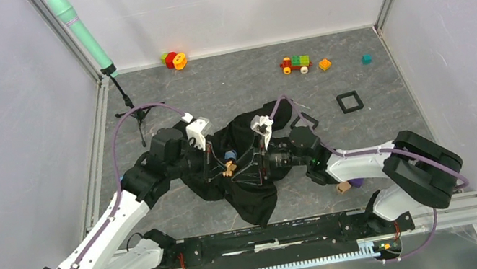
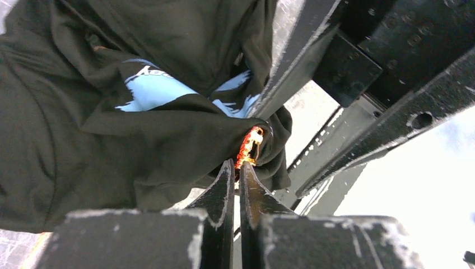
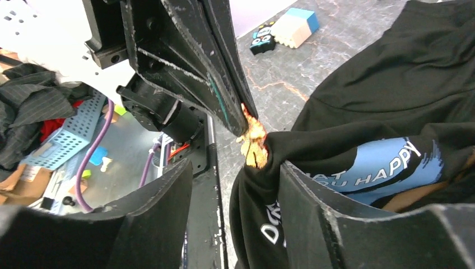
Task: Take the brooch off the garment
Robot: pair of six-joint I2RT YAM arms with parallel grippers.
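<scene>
The black garment (image 1: 250,176) lies crumpled in the middle of the table between both arms. The tiny orange-cream brooch (image 1: 229,169) sits on a raised fold of it. In the left wrist view my left gripper (image 2: 236,166) is shut on the lower edge of the brooch (image 2: 250,147). The right wrist view shows those fingers touching the brooch (image 3: 255,143) from above. My right gripper (image 3: 235,168) is open, with the garment fold (image 3: 263,213) hanging between its fingers just below the brooch. In the top view the left gripper (image 1: 219,167) and right gripper (image 1: 260,164) face each other across the brooch.
At the back lie an orange ring toy (image 1: 179,61), a toy train (image 1: 295,63), an orange cube (image 1: 324,64) and a teal cube (image 1: 367,59). A black square frame (image 1: 349,101) lies right of the garment. A green microphone on a stand (image 1: 83,32) stands back left.
</scene>
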